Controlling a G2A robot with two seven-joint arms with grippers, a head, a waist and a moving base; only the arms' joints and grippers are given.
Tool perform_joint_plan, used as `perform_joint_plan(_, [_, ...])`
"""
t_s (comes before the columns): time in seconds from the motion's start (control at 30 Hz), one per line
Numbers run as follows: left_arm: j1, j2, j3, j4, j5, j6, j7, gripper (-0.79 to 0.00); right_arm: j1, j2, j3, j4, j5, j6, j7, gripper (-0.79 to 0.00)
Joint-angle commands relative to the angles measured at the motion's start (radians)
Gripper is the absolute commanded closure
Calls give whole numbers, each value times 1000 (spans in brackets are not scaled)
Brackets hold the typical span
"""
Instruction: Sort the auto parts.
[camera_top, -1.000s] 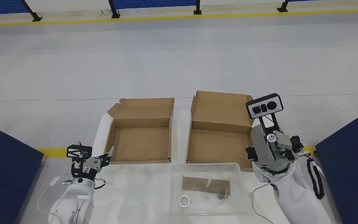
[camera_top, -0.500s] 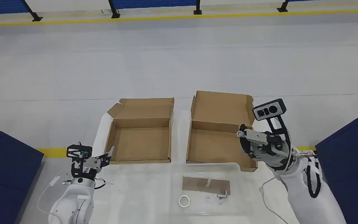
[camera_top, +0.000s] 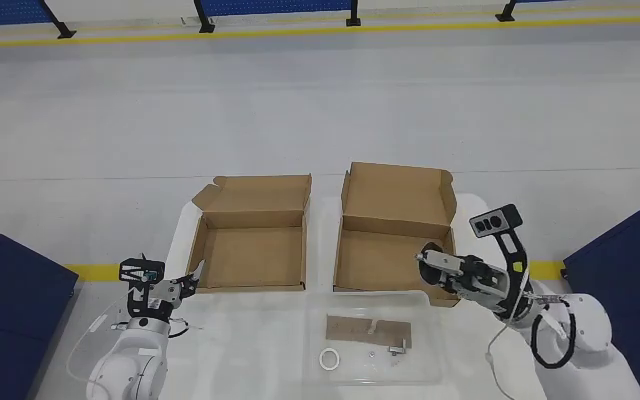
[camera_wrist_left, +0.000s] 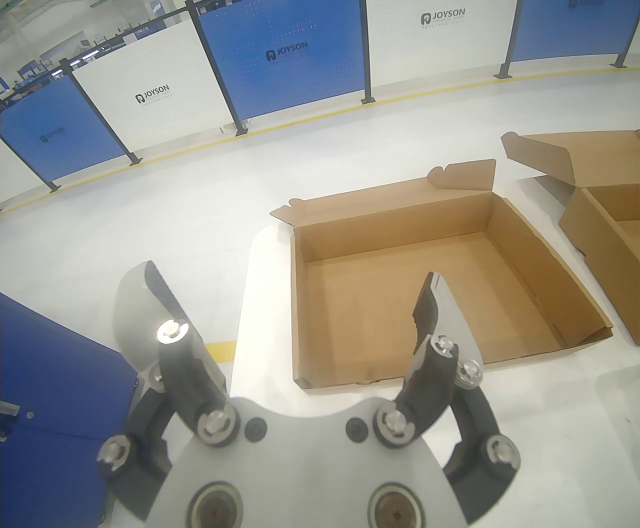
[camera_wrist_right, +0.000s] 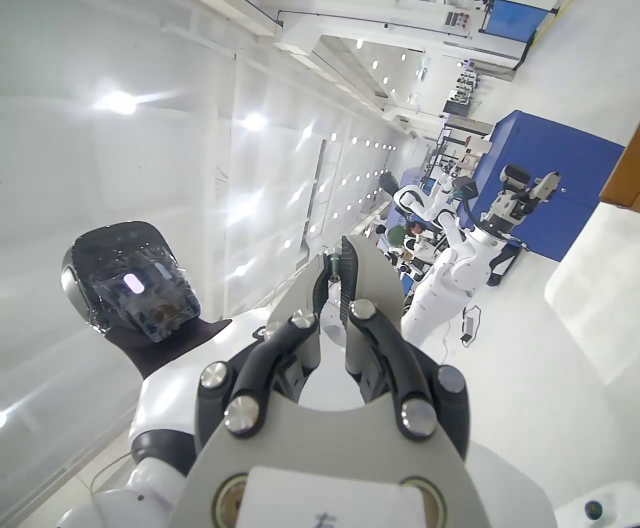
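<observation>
- Your right gripper (camera_wrist_right: 335, 250) is pinched narrow, with a small metal part (camera_wrist_right: 331, 263) caught between its fingertips.
- You hold that part over the right box (camera_top: 385, 270), toward the box's 4 o'clock corner.
- Your left gripper (camera_wrist_left: 290, 280) is spread wide and holds nothing. It hangs over the white table (camera_top: 250, 320), just off the 8 o'clock corner of the left box (camera_top: 250, 258).
- The two cardboard boxes sit side by side, near each other but apart, each with its lid flap raised at 12 o'clock.
- The clear tray (camera_top: 315, 330) lies at 6 o'clock from the right box.
- In the tray, a cardboard strip (camera_top: 355, 328) lies across the middle, a white ring (camera_top: 329, 358) at 7 o'clock and small metal pieces (camera_top: 397, 349) at 5 o'clock.
</observation>
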Motion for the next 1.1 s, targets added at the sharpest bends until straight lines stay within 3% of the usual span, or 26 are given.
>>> perform_joint_plan(0.0, [0,0,0,0,0,0,0,-785,3,0,0,-6,-12,3,-17,0])
perform_joint_plan(0.33, [0,0,0,0,0,0,0,-785,56,27,94,-33,-476,199,-142,0])
perform_joint_plan(0.53, [0,0,0,0,0,0,0,-785,92,39,89,-34,-654,315,-167,0])
perform_joint_plan(0.6, [0,0,0,0,0,0,0,-785,104,47,76,-39,-782,355,-162,0])
perform_joint_plan(0.9, [0,0,0,0,0,0,0,-785,106,48,74,-42,-805,356,-169,0])
perform_joint_plan(1.07, [0,0,0,0,0,0,0,-785,159,58,-7,-42,-1046,456,-177,0])
